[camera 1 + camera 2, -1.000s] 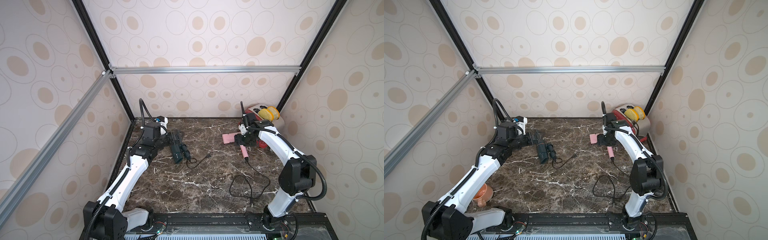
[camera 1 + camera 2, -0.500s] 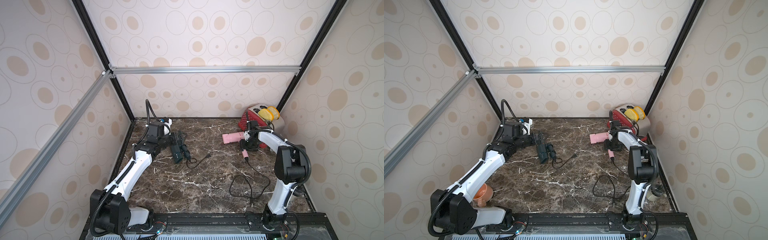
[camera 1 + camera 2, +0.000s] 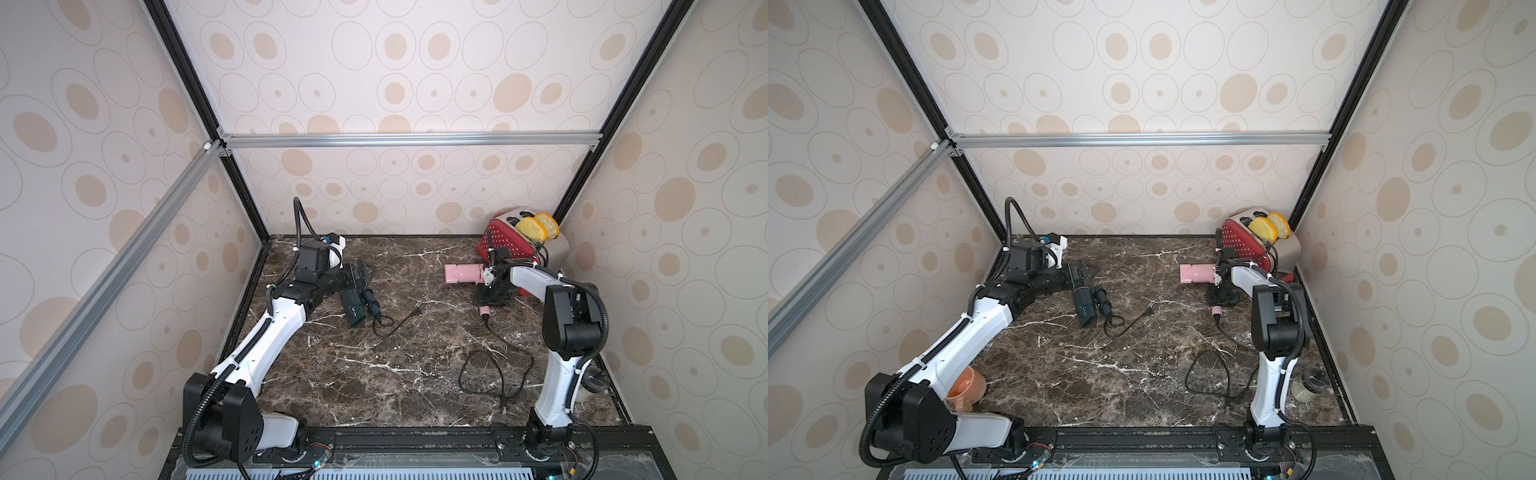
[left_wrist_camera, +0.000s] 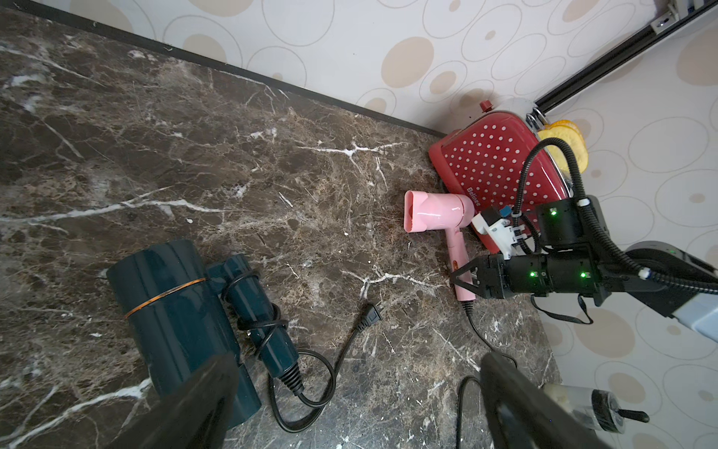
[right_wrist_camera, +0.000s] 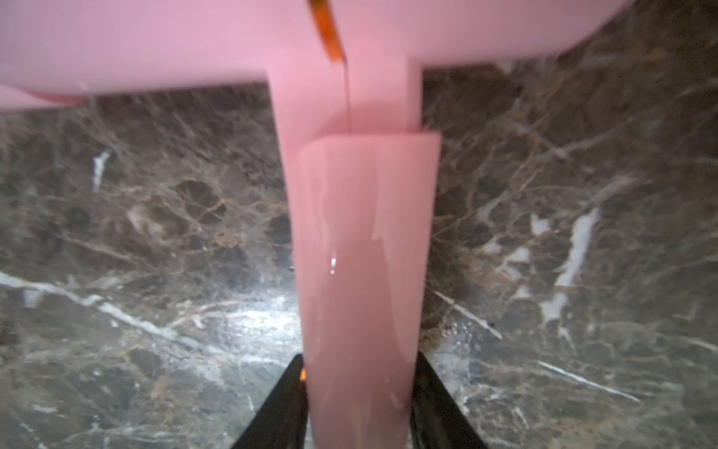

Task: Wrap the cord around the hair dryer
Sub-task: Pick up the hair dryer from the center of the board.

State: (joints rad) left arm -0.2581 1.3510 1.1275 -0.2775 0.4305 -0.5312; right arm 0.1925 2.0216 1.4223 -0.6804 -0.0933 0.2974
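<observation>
Right gripper straddles the handle of the pink hair dryer, its fingers close against both sides, though whether they truly clamp it I cannot tell. In both top views the dryer lies flat on the marble table right of centre, just beside the red toaster. Its black cord lies unwound in a loose loop toward the lower right. Left gripper gapes wide near a dark teal hair dryer.
</observation>
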